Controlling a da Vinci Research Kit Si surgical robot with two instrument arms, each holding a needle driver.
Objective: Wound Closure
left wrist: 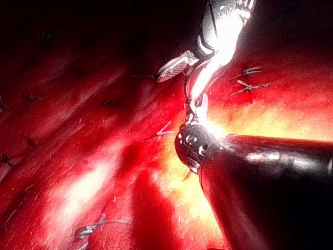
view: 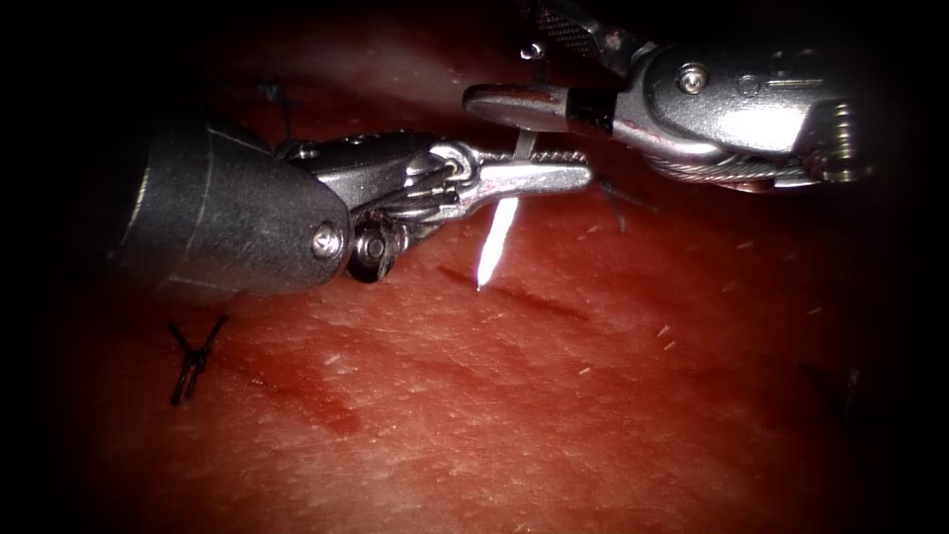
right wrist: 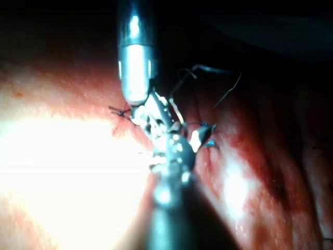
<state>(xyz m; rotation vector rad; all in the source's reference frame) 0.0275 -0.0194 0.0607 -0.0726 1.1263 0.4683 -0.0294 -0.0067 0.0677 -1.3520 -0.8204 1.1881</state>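
My left tool [view: 554, 176] comes in from the left with its jaws shut on the curved needle [view: 497, 235], gripping it partway along its curve. Below the jaws the needle shines and points down. Its tip stands at the left end of the dark cut [view: 529, 300] in the tissue [view: 514, 415]; I cannot tell whether it has entered. A short piece of needle rises above the jaws toward my right tool [view: 524, 69]. That tool reaches in from the upper right, open, its lower jaw just over the left tool and nothing held. The left wrist view shows the right tool [left wrist: 179, 65] open too.
A knotted dark stitch [view: 195, 358] lies on the tissue to the left of the cut. Cut thread ends [view: 618, 205] stick up just right of the tools. More stitches [left wrist: 248, 80] and loose thread [right wrist: 208, 70] show in the wrist views.
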